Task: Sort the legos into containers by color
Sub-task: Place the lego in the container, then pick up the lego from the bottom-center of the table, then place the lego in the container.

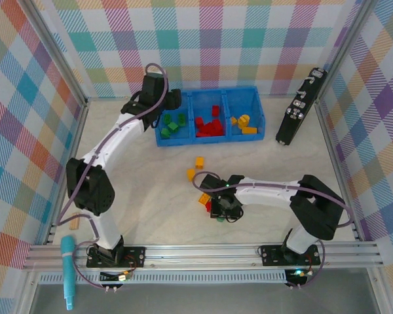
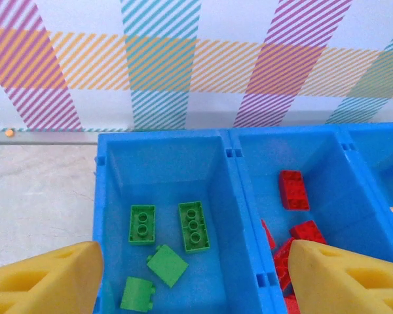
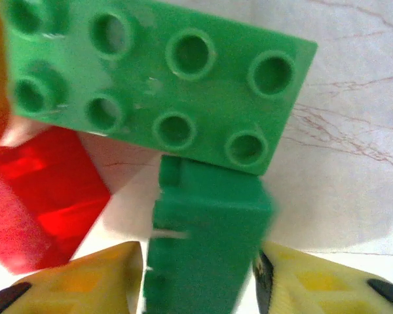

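Note:
The blue tray (image 1: pixel 206 93) stands at the back with green legos (image 1: pixel 173 124) in its left compartment, red ones (image 1: pixel 209 125) in the middle and yellow-orange ones (image 1: pixel 244 122) on the right. My left gripper (image 1: pixel 158 104) hovers over the left compartment, open, its yellow fingers (image 2: pixel 46 281) wide apart above several green bricks (image 2: pixel 194 226). My right gripper (image 1: pixel 223 209) is low over a small pile at mid-table. It is closing on a small green lego (image 3: pixel 206 235), which touches a larger green brick (image 3: pixel 164 78) beside a red brick (image 3: pixel 39 196).
Two loose orange bricks (image 1: pixel 199 162) lie on the table between the tray and the pile. A long black device (image 1: pixel 300 108) leans at the back right. A tan wooden block (image 1: pixel 74 224) sits by the left arm's base. Metal frame rails edge the table.

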